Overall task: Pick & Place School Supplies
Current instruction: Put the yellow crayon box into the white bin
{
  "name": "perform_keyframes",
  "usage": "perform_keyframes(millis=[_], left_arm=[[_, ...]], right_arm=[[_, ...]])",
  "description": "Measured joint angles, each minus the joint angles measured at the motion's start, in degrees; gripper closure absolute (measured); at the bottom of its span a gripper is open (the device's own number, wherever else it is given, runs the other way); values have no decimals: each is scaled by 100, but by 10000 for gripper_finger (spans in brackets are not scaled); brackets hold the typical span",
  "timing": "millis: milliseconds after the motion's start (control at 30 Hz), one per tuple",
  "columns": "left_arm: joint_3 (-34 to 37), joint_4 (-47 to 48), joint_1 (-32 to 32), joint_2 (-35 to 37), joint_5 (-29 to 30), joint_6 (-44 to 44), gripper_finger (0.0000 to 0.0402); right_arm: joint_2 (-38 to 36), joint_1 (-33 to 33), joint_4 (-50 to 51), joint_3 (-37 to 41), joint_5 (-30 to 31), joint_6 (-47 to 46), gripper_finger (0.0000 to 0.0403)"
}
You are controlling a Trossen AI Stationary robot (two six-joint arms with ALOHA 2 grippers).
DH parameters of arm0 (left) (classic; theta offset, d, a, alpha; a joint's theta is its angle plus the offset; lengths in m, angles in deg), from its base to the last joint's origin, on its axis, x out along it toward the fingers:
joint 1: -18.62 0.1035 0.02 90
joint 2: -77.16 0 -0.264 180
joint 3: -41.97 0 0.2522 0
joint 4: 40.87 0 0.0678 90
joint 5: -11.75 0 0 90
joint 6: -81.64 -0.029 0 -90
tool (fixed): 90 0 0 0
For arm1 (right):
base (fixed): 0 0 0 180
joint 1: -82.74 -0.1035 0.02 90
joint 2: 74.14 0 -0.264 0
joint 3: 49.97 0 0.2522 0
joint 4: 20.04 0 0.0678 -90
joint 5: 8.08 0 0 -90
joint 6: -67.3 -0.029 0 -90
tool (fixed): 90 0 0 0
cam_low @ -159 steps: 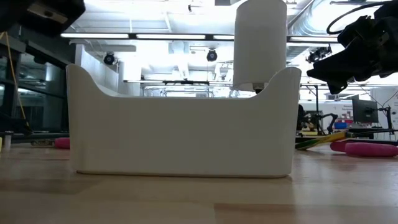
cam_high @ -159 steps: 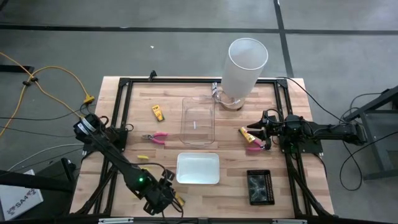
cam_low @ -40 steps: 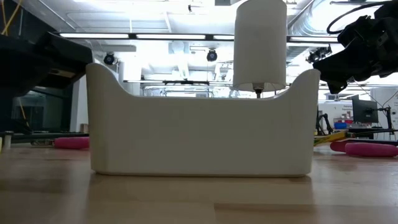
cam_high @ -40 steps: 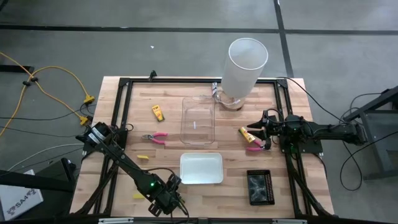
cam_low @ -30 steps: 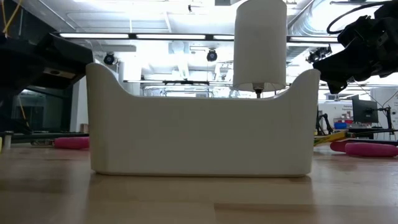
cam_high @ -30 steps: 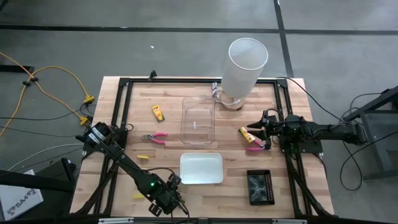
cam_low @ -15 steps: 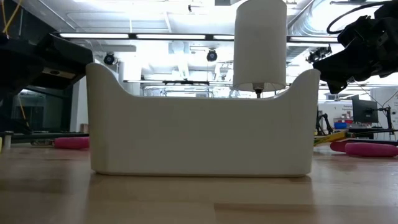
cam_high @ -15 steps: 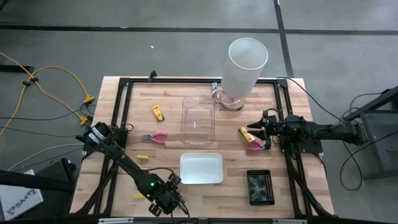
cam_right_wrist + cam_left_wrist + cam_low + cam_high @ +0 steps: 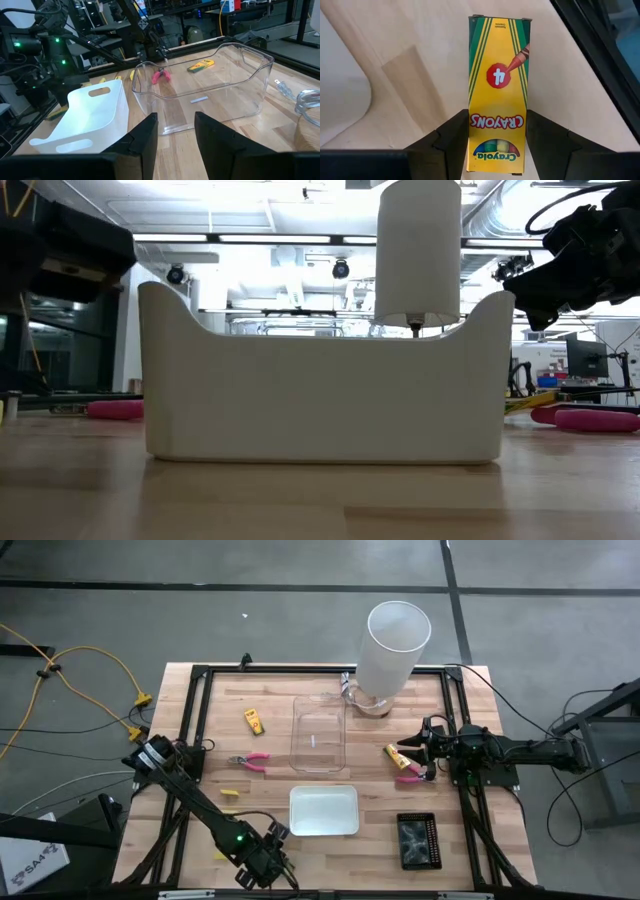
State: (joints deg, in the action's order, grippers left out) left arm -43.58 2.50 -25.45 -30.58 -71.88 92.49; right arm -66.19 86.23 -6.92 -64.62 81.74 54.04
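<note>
Crayon box (image 9: pixel 497 95) between the left gripper (image 9: pixel 496 150) fingers
Left fingers closed against the box, near the white tray (image 9: pixel 323 810); right gripper (image 9: pixel 175 132) empty, fingers apart, facing the clear tray (image 9: pixel 210 92).

The left arm reaches to the counter's (image 9: pixel 180 840) near edge, its end effector (image 9: pixel 497 145) clamping a crayon box (image 9: pixel 498 95). The right end effector (image 9: pixel 176 132) hangs parted by the counter's right side.

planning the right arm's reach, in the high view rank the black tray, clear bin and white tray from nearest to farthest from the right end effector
Measured from the right end effector, at the table's right side:
1. Black tray, toward the near edge below it.
2. Clear bin, at the table's middle; close to the black tray's distance, so hard to call.
3. White tray, front centre.
</note>
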Motion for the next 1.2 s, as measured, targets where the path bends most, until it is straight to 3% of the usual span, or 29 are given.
perform_keyframes(millis=[700,1200], left_arm=[[-122,-12,71,972,134,-55,225],[-828,288,1076,1060,118,-989,225]], right_arm=[[-2,0,0,0,1,-1,282],[-2,2,0,0,0,1,282]])
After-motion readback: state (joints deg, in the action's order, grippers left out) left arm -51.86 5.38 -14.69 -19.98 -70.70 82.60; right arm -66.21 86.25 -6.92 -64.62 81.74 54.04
